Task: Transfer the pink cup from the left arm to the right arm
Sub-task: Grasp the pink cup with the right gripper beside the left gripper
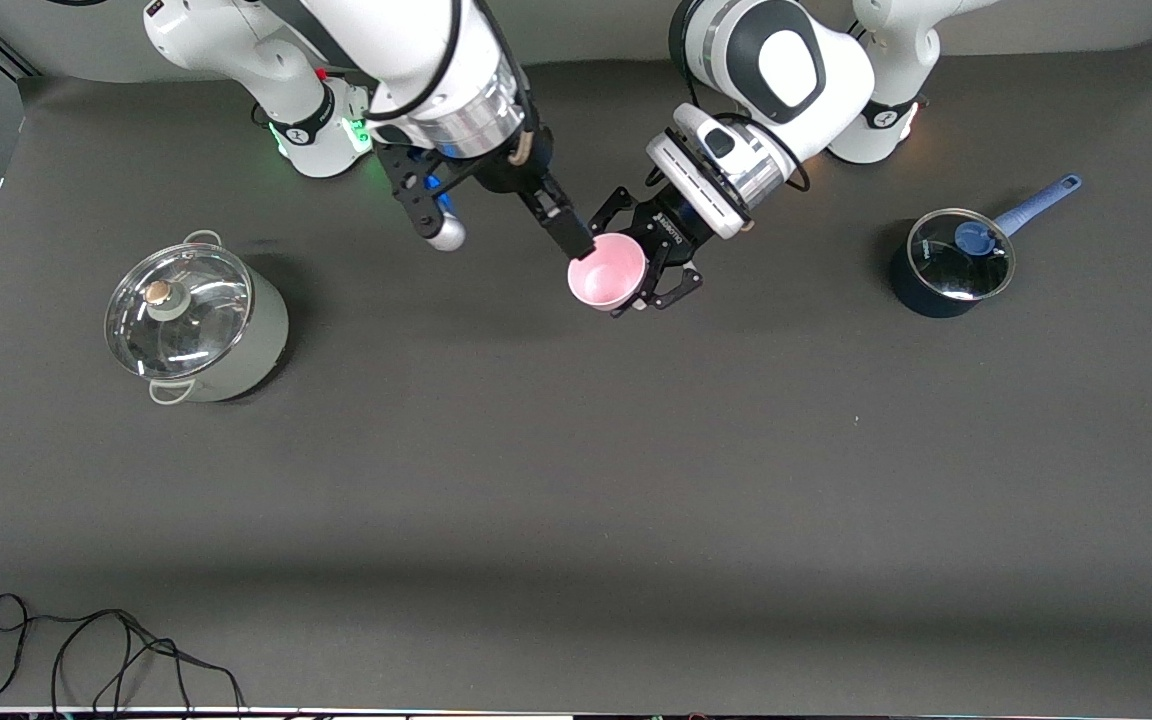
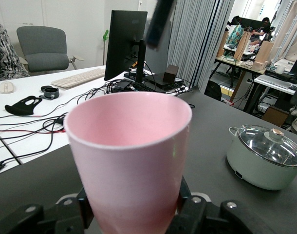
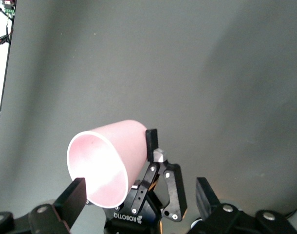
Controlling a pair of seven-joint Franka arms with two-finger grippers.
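Note:
The pink cup [image 1: 606, 272] is up in the air over the table's middle, near the arm bases, with its mouth turned toward the front camera. My left gripper [image 1: 651, 275], a black linkage claw, is shut on the cup's lower body [image 2: 131, 156]. My right gripper [image 1: 576, 245] is open, with one slim black finger [image 1: 566, 228] beside the cup's rim. In the right wrist view the cup [image 3: 107, 161] lies by one finger [image 3: 73, 197], the other finger [image 3: 207, 195] stands well apart, and the left claw [image 3: 156, 190] is between them. I cannot tell whether the finger touches the rim.
A pale green pot with a glass lid [image 1: 194, 320] stands toward the right arm's end and also shows in the left wrist view [image 2: 265, 156]. A dark blue saucepan with a lid and blue handle [image 1: 951, 262] stands toward the left arm's end. A black cable [image 1: 86, 650] lies at the near edge.

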